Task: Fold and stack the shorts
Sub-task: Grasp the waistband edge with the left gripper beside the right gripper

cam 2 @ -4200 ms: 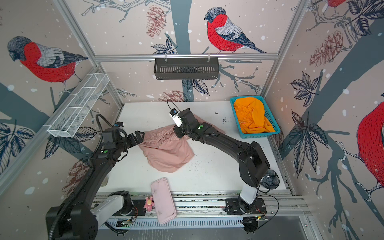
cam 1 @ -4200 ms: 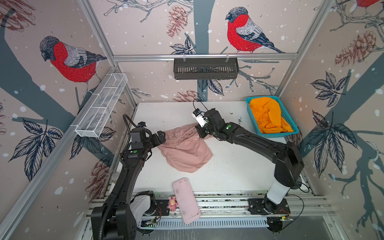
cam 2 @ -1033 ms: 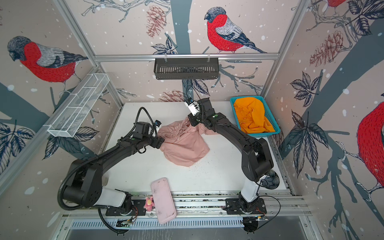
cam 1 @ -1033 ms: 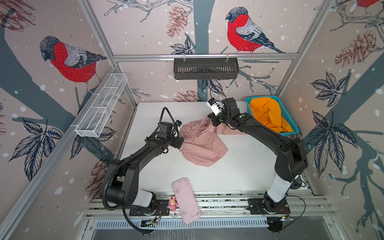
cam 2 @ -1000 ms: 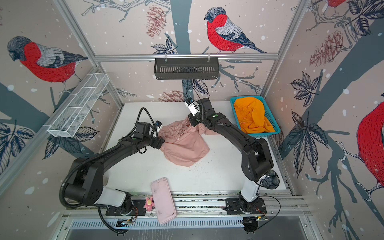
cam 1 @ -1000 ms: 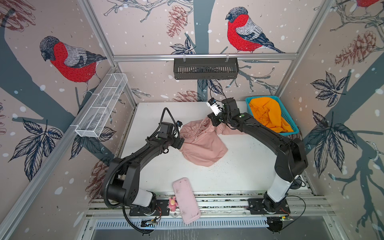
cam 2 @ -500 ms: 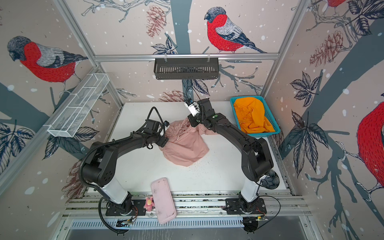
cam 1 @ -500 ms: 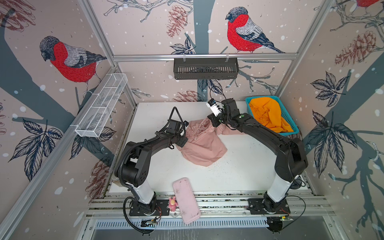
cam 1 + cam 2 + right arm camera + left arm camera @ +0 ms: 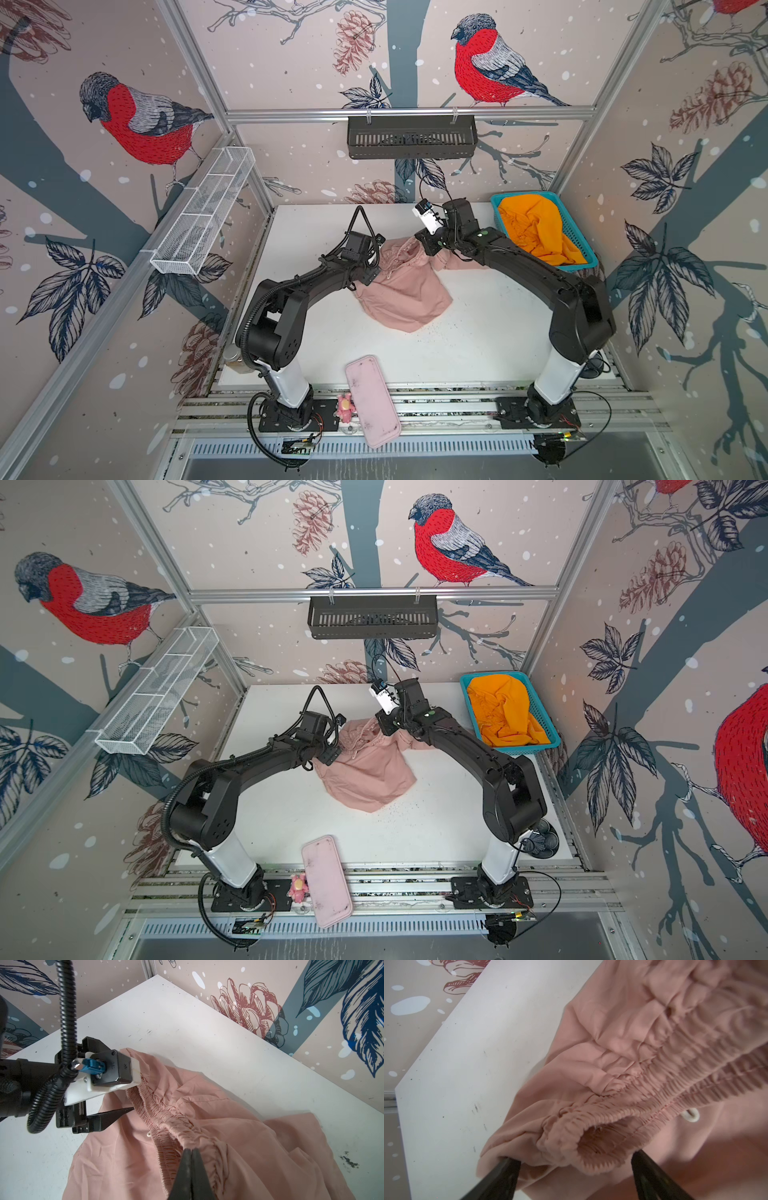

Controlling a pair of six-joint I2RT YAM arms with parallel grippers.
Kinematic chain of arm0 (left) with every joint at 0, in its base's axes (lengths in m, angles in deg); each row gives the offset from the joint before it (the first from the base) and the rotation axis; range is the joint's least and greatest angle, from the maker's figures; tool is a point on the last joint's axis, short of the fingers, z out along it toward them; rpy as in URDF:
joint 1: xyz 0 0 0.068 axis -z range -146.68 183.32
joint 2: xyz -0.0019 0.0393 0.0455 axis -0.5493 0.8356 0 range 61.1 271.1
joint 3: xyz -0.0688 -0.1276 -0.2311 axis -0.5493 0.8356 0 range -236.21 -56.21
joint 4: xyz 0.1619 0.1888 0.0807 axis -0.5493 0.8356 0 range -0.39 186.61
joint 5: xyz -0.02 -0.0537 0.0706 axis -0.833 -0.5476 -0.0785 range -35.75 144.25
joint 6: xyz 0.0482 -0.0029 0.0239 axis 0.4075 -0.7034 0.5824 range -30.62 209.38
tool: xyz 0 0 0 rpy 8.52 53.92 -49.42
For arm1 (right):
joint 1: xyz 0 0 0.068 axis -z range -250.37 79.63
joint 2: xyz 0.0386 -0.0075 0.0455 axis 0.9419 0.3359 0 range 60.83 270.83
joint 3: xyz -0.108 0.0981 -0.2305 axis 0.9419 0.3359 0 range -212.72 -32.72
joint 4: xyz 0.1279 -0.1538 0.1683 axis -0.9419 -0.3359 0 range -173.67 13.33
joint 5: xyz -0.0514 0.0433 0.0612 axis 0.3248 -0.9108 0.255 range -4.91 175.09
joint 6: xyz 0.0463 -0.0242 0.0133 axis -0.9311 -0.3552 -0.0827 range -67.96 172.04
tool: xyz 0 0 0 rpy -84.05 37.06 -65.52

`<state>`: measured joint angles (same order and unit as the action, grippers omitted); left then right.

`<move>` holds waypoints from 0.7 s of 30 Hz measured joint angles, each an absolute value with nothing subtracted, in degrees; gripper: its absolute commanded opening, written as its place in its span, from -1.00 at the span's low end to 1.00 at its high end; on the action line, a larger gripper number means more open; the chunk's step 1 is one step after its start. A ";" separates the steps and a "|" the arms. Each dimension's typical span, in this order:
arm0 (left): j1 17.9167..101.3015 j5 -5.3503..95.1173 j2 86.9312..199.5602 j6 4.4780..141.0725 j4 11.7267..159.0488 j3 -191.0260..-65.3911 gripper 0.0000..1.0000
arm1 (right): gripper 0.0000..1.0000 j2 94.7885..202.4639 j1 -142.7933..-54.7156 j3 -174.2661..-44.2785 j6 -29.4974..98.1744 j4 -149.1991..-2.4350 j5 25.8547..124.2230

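While my right pincer (image 9: 190,1152) stays clenched on the elastic waistband (image 9: 643,1103) of the pink shorts (image 9: 405,291), the change of the last few seconds is all on the other side. My left pincer (image 9: 574,1157), which stood at the left edge of the cloth, has swung in across the desk (image 9: 478,345) to the free end of that waistband. Its jaws are spread wide and the bunched end of the elastic sits between the two fingers, but they have not closed on it, so only one side of the garment is held. The shorts themselves have been drawn toward the back of the desk and to the right of where they lay. In both top views they are pinched up at the right-hand grip and trail forward in a crumpled fan on the desk, with the white drawstring (image 9: 691,1116) tip showing just under the band. I judge this to be the set-up for a two-point hold: once the left side clamps, the band can be pulled taut and the cloth laid flat for folding. Nothing is folded yet, and the orange shorts (image 9: 536,232) are still heaped in the teal basket (image 9: 525,194) at the back right, so the task is at an early stage
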<state>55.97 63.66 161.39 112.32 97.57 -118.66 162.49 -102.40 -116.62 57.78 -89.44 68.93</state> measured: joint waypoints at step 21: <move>56.35 63.34 162.62 107.82 99.61 -123.78 -1.00 | -0.95 161.36 -101.68 -115.31 58.23 -89.75 74.26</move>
